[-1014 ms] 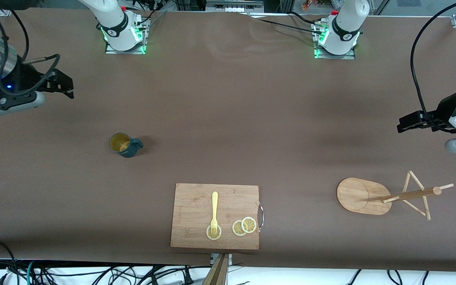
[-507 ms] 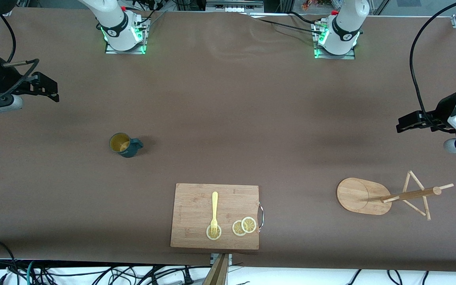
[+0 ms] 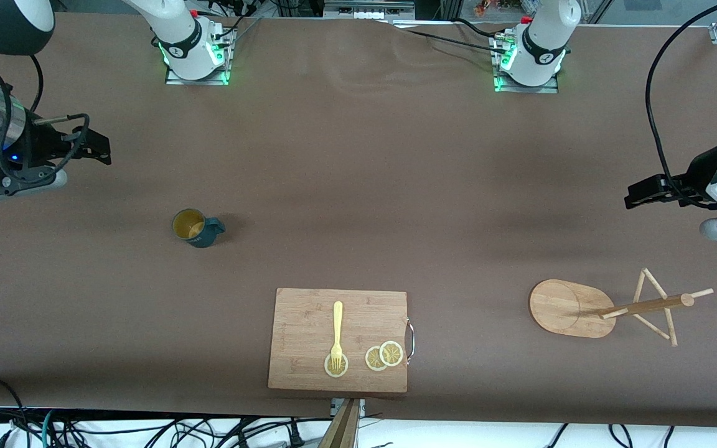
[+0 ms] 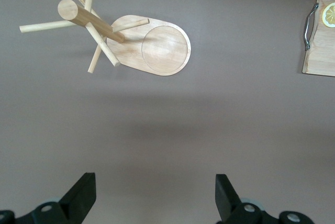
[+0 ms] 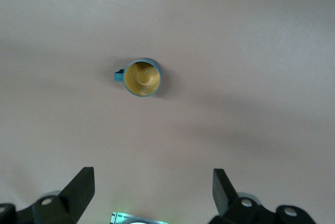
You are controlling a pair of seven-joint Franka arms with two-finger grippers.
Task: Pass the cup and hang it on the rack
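The small dark teal ribbed mug [image 3: 195, 228] with a yellowish-tan inside stands upright on the brown table [image 3: 358, 186] toward the right arm's end, touched by nothing. The light wooden mug tree [image 3: 607, 308] stands toward the left arm's end, beside a rectangular wooden cutting board [image 3: 309, 330]. The right gripper [image 3: 94, 146] hangs over bare table, jaws spread wide and empty. The left gripper [image 3: 635, 193] waits in the air, jaws likewise spread.
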